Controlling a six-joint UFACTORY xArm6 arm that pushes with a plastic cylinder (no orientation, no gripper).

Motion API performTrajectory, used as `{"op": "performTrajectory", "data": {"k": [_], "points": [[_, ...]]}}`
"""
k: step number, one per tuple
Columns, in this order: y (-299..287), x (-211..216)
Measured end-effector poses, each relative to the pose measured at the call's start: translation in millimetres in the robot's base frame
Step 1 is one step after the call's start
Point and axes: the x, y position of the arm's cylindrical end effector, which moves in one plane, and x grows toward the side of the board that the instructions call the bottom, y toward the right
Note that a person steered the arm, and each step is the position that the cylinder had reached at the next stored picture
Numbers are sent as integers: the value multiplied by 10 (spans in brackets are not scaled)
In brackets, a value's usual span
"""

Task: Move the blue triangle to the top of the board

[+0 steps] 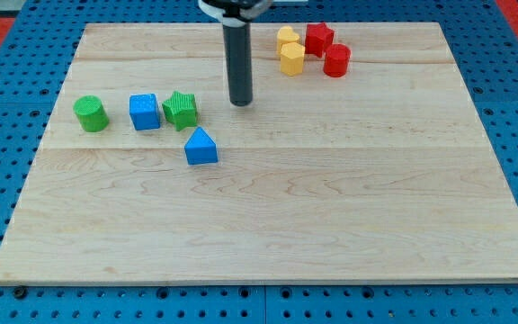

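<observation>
A pale wooden desk [268, 216] lies on blue pegboard. Left to right: green cylinder [90, 114], blue cube [144, 112], green star [180, 109], then the blue triangle [200, 147] left of centre. My tip [241, 103] stands up-right of it, apart, so I judge it must circle below. No jaws here. The arm above the rod is cut off.

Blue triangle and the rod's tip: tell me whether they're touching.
Apart. The camera view shows bare board between my tip and the blue triangle, which lies below it and toward the view's left.
</observation>
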Motion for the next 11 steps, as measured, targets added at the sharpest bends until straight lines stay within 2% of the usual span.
{"op": "performTrajectory", "data": {"k": [2,3,4,5,6,7,8,10,11], "points": [[-1216,63],[-903,78],[-188,552],[-320,1009],[-997,636],[-586,613],[-231,844],[-1209,-246],[-1075,-490]]}}
